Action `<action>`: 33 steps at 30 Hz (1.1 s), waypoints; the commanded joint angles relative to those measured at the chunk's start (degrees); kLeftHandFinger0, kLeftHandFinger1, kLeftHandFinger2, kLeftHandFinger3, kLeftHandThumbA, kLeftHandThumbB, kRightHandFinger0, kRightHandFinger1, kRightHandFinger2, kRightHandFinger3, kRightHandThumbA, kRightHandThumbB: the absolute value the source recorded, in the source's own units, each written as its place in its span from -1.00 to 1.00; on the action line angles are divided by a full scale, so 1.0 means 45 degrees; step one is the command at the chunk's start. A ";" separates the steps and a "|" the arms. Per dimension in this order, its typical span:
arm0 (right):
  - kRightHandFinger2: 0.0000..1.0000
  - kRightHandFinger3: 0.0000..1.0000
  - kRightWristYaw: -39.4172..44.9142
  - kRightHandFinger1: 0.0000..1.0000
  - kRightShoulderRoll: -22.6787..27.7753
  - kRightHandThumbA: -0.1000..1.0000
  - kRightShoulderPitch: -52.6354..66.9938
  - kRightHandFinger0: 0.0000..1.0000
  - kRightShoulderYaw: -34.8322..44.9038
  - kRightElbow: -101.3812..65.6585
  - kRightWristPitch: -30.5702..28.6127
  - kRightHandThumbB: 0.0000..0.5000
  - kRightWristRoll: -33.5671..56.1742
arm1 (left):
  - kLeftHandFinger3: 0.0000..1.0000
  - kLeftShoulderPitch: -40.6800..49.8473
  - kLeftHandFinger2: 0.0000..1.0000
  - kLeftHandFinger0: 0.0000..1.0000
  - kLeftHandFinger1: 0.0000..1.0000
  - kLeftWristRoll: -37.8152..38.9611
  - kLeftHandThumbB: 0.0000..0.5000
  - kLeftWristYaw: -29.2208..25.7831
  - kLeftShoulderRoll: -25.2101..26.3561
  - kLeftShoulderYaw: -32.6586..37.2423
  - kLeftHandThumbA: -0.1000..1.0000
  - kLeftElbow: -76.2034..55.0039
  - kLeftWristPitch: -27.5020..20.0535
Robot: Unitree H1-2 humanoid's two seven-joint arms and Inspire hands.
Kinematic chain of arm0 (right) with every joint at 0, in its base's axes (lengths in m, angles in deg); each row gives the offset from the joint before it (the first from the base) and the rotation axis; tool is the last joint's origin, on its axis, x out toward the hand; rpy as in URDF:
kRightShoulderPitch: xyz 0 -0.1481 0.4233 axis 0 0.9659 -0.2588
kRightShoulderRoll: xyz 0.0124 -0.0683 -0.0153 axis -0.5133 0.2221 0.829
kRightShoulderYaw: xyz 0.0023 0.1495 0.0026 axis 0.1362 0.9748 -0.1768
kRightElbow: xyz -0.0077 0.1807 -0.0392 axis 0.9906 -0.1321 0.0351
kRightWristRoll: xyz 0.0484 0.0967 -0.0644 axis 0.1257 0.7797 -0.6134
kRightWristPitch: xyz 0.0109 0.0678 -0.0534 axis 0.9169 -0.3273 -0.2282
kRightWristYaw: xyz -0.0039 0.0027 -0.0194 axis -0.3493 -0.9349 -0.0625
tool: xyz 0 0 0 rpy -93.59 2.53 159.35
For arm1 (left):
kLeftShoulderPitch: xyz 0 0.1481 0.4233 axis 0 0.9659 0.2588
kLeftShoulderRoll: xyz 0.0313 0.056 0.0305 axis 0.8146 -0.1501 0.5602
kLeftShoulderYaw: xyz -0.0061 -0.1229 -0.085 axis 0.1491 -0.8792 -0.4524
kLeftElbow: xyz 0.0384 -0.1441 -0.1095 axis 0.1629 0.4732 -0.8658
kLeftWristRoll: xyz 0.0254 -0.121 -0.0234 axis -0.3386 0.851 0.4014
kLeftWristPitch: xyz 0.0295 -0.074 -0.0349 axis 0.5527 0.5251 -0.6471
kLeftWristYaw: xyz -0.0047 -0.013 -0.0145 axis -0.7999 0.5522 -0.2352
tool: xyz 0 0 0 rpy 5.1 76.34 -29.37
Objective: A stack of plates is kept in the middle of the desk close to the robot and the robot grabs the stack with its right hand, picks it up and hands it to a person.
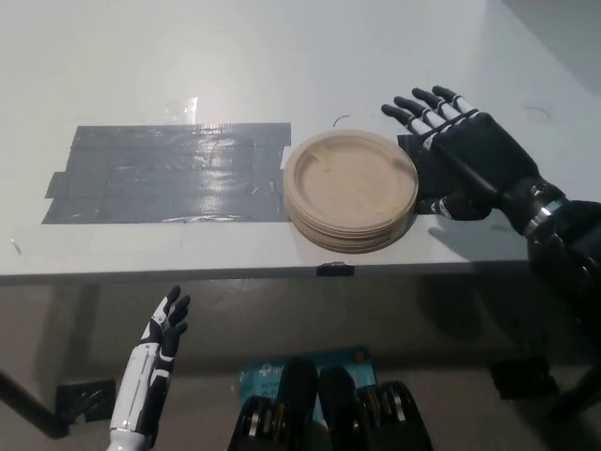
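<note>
right robot hand [462, 155] spread, just beside stack of plates [349, 190] | left robot hand [164, 326] in front of desk [282, 56] edge

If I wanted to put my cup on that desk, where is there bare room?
The white desk beyond the grey tape patch and plate stack is bare. Right of the stack is crowded: the open right hand hovers there.

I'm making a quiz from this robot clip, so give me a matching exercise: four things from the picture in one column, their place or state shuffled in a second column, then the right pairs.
Things:
1. stack of plates
2. right hand
3. left hand
4. grey tape patch

Places or states:
A. in front of the desk edge, fingers apart, holding nothing
B. flat on the desk, left of the plates
C. open beside the plates, over a black patch
D. middle of the desk, near its front edge

Pairs: 1-D, 2-C, 3-A, 4-B
</note>
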 commanded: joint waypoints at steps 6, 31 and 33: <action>1.00 1.00 0.0286 1.00 0.0123 1.00 -0.0892 1.00 -0.0432 0.0395 -0.0459 1.00 -0.0695 | 1.00 -0.0127 1.00 1.00 1.00 -0.0072 -1.00 -0.0023 0.0094 0.0047 1.00 -0.0399 -0.0323; 1.00 1.00 -0.0082 1.00 -0.0929 1.00 -0.0150 1.00 -0.0206 0.1207 -0.0513 0.99 0.0036 | 1.00 -0.0129 1.00 1.00 1.00 0.0013 -1.00 0.0005 0.0036 0.0208 1.00 -0.0332 -0.0323; 1.00 1.00 -0.0177 1.00 -0.0987 1.00 -0.0245 1.00 -0.0103 0.1450 -0.0578 0.97 0.0027 | 1.00 -0.0224 1.00 1.00 1.00 -0.0071 -1.00 0.0024 0.0057 0.0248 1.00 -0.0346 -0.0211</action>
